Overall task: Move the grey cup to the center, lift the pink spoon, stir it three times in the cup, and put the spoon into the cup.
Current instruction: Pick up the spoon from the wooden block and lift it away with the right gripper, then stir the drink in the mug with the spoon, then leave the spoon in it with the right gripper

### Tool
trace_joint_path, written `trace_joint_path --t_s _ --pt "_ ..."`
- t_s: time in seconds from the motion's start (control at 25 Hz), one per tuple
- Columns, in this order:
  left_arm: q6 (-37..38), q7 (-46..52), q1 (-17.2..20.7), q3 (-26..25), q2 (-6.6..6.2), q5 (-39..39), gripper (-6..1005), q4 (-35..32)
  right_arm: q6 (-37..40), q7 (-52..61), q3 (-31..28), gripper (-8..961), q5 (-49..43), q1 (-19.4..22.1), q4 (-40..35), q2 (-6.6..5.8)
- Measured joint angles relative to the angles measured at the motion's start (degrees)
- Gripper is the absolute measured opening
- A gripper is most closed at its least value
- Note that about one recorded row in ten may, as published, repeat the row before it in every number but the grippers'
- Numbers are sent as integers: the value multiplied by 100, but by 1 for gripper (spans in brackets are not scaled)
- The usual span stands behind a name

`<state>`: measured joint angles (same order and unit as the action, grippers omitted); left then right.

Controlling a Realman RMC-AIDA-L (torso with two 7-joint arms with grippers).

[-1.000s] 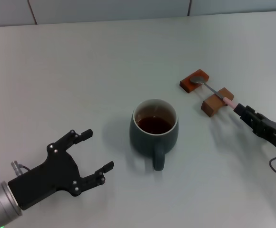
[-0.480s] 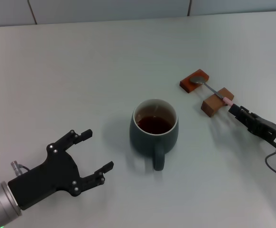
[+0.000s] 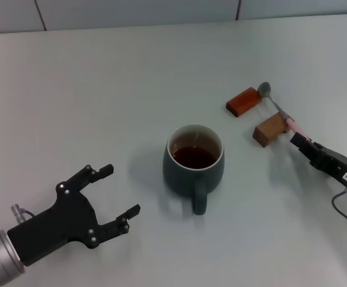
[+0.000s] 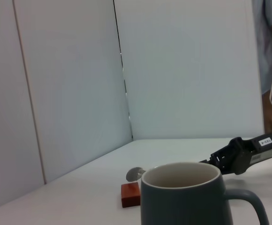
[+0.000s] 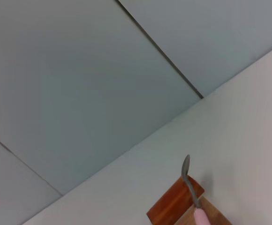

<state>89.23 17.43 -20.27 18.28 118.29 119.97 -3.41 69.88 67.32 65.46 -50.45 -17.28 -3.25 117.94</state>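
The grey cup, holding dark liquid, stands mid-table with its handle toward me; the left wrist view shows it up close. The pink spoon is tilted, its silver bowl raised above the far brown block and its pink handle end in my right gripper, which is still closing on it. In the right wrist view the spoon points away over a block. In the left wrist view the right gripper shows behind the cup. My left gripper rests open at the lower left, apart from the cup.
Two small brown blocks sit right of the cup: the far one and the near one, just under the spoon handle. A cable trails from the right arm. Pale wall panels stand behind the table.
The right gripper is closing on the spoon: its bowl has risen off the far brown block and now tilts upward. The left gripper has stayed in place.
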Motion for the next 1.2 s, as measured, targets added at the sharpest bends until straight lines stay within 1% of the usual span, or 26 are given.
trace_joint_path --t_s 0.16,0.28,0.36,0.4,0.44,0.52,0.56,0.6,0.64,0.68,0.72,0.76,0.8,0.92,0.96,1.0,1.12,1.16,1.2 --pt "-3 -1 29 0 6 0 854 -19 52 0 -4 119 -1 51 -89 44" --pt "-15 19 33 0 8 -1 854 -19 407 -80 18 119 -7 116 -100 51" --pt "-28 29 32 0 8 0 854 -19 1001 -232 -4 118 -7 262 -166 50" --pt "-28 29 32 0 8 0 854 -19 1001 -232 -4 118 -7 262 -166 50" --pt "-108 25 36 0 12 0 853 -14 1316 -273 -16 118 -8 354 -239 42" --pt "-160 10 39 0 16 -1 853 -3 1820 -161 -25 119 -14 529 -555 -16" --pt "-210 0 42 0 22 0 852 12 2069 196 -30 120 -103 671 -1030 -100" --pt "-210 0 42 0 22 0 852 12 2069 196 -30 121 -103 671 -1030 -100" --pt "-222 -1 42 0 26 0 852 16 2104 516 -56 122 -289 791 -1589 -140" --pt "-222 -1 42 0 26 0 851 16 2104 516 -56 123 -289 791 -1589 -140" --pt "-224 -1 42 0 27 0 851 17 2075 668 -83 124 -420 842 -1966 -132" --pt "-224 -2 42 0 26 0 851 16 1952 1007 -145 126 -743 934 -2743 -89" --pt "-224 -4 41 1 28 0 850 17 1952 1007 -145 127 -743 934 -2743 -89" --pt "-225 -9 37 4 27 0 850 22 1611 1894 -353 130 -1709 973 -4209 23" --pt "-225 -10 29 28 27 0 850 20 1482 2677 -482 131 -2491 911 -5208 84" --pt "-225 -10 29 28 27 0 850 20 1482 2677 -482 132 -2491 911 -5208 84" --pt "-225 -11 12 68 27 0 849 1 1454 3865 -558 135 -3544 760 -6552 101" --pt "-225 -12 10 69 26 0 849 -2 1493 4676 -560 136 -4352 614 -7462 103" --pt "-225 -12 6 71 27 0 849 -5 1493 4676 -560 137 -4352 614 -7462 103"
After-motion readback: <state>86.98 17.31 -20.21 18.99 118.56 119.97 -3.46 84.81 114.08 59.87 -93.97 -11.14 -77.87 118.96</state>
